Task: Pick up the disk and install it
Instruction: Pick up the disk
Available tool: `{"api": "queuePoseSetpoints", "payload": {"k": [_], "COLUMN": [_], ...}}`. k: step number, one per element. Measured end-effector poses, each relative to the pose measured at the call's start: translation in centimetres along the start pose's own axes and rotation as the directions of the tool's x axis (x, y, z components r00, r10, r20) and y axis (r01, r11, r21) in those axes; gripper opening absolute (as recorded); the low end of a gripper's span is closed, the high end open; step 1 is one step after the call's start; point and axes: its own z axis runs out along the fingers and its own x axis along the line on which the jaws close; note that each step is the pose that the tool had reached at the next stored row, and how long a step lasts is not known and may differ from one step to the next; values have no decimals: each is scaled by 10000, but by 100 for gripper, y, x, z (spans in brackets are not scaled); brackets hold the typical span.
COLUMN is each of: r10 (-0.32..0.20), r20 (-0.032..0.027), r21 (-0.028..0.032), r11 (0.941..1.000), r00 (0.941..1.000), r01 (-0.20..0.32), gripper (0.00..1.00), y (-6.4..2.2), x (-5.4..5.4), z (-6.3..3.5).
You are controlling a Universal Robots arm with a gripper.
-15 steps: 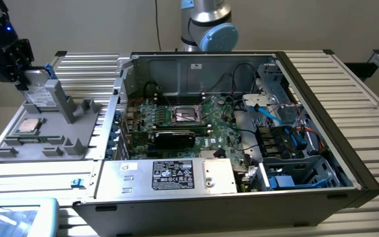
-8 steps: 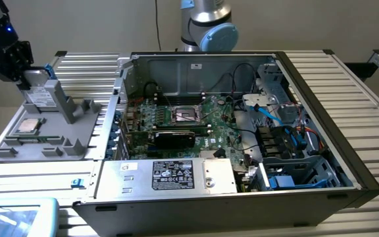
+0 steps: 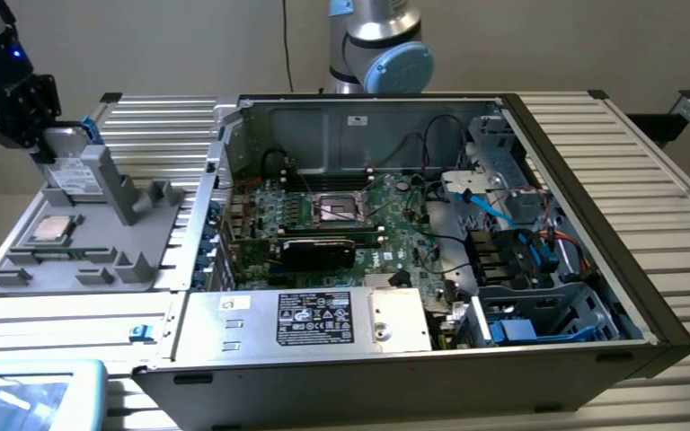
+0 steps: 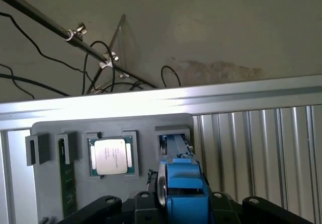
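**Student:** How many disks did the scene contain, and where?

**Instructor:** One. The disk [image 3: 73,164], silver-grey with a white label and a blue carrier, stood upright at the upper left of the exterior view. It was at the rear slot of the single grey holder [image 3: 82,265]. Whether its lower end sat in that slot could not be told.

**Student:** And the claw?

**Instructor:** One black claw [image 3: 43,142] hung at the upper left corner of the exterior view. It was closed to a narrow setting on the upper end of the disk. In the wrist view the blue carrier lay between its jaws.

**Student:** What else did the holder carry?

**Instructor:** Two further parts. One square silver CPU chip [image 3: 51,231] lay flat in its pocket, in front of the disk and apart from it. One green memory stick [image 4: 68,183] lay in a narrow pocket just beside the chip.

**Student:** And the remainder?

**Instructor:** One open computer case [image 3: 309,126] occupied the centre and right of the exterior view, on the ribbed metal counter [image 3: 645,153]. Inside it were one green motherboard [image 3: 358,224] and, at lower centre, one silver box with a black label [image 3: 321,319]. One arm base [image 3: 375,49] stood behind the case at top centre.
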Motion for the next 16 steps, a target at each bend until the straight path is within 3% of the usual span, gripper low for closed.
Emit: {"api": "queuePoseSetpoints", "payload": {"k": [6, 16], "r10": [1, 2], "r20": [-1, 4], "r21": [3, 46], "r11": [10000, 10000], "r00": [10000, 10000], "r01": [-1, -2], "gripper": [37, 37], "y": [0, 0], "x": [1, 6], "z": [-86, -436]}}
